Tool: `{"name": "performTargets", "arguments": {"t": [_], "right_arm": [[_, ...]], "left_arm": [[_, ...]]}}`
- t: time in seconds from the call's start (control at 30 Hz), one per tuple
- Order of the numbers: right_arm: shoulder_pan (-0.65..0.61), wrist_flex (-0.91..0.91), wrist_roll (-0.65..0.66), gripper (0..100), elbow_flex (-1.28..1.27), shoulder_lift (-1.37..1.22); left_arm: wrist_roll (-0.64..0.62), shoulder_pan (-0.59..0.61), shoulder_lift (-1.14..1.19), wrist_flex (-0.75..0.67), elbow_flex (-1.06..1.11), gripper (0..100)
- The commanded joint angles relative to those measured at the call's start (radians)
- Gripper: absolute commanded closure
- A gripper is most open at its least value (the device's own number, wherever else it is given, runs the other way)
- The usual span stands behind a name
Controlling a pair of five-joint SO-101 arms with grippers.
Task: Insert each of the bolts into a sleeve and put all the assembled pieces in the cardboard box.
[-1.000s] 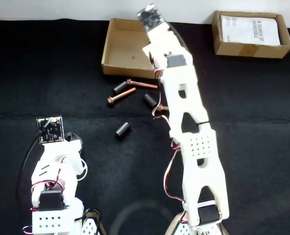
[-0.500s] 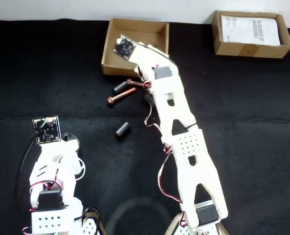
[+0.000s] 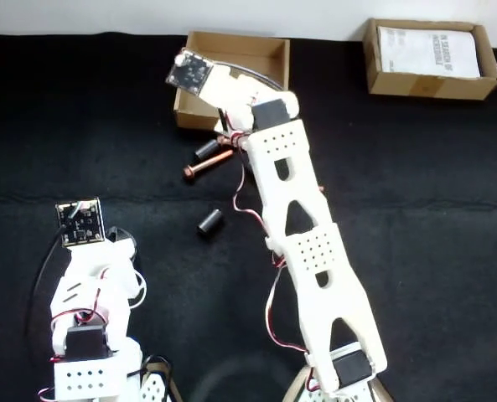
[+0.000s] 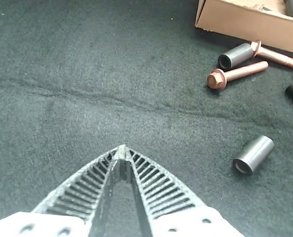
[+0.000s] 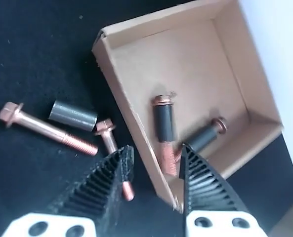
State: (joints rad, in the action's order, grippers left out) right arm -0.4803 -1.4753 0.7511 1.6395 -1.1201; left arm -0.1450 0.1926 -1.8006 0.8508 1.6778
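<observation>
Overhead camera: the right arm (image 3: 302,226) stretches almost straight from its base at the near bench edge, slanting to the cardboard box (image 3: 231,46), wrist over the box's near wall. The left arm (image 3: 93,293) sits folded above its own base, well apart from the parts. On the black bench (image 3: 416,209), a loose bolt (image 3: 208,163) lies near the box on a slanted axis, head away from the box. One sleeve (image 3: 204,149) lies just beside it. A lone sleeve (image 3: 210,222) lies nearer the arm bases.

Left wrist camera: the left gripper (image 4: 122,150) has its jaws closed tip to tip above bare bench. The lone sleeve turns its open end toward this camera. A second bolt (image 4: 279,53) lies along the box wall.

Right wrist camera: the right gripper (image 5: 153,154) is moderately open and holds nothing, with the box's near wall between its jaws. On the box floor, hidden by the arm in the overhead camera, lie an assembled piece (image 5: 163,126) and a second assembled piece (image 5: 203,136), set at an angle to each other.
</observation>
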Motion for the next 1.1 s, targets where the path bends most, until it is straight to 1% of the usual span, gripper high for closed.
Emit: {"name": "performTargets", "arguments": {"t": [0.0, 0.17, 0.27, 0.33, 0.43, 0.57, 0.73, 1.07], "right_arm": [[-0.007, -0.101, -0.109, 86.0, 0.136, 0.180], [-0.070, -0.289, -0.187, 86.0, 0.136, 0.277], [-0.082, -0.291, -0.265, 86.0, 0.105, 0.298], [-0.101, -0.291, -0.270, 86.0, 0.042, 0.323], [-0.140, -0.289, -0.270, 86.0, -0.124, 0.369], [-0.214, -0.286, -0.259, 85.8, -0.309, 0.409], [-0.274, -0.286, -0.135, 85.8, -0.460, 0.421], [-0.277, -0.288, 0.244, 85.8, -0.705, 0.420]], "left_arm": [[0.000, 0.013, 0.002, 0.003, 0.016, 98], [0.000, 0.015, 0.002, 0.005, 0.016, 98], [0.002, 0.015, 0.002, 0.006, 0.016, 98], [0.003, 0.016, 0.002, 0.038, 0.016, 98], [0.003, 0.016, -0.005, 0.075, 0.016, 98], [0.003, 0.067, -0.005, 0.077, 0.016, 98], [0.003, 0.084, -0.005, 0.077, 0.016, 98], [0.003, 0.085, -0.007, 0.080, 0.016, 98]]}}
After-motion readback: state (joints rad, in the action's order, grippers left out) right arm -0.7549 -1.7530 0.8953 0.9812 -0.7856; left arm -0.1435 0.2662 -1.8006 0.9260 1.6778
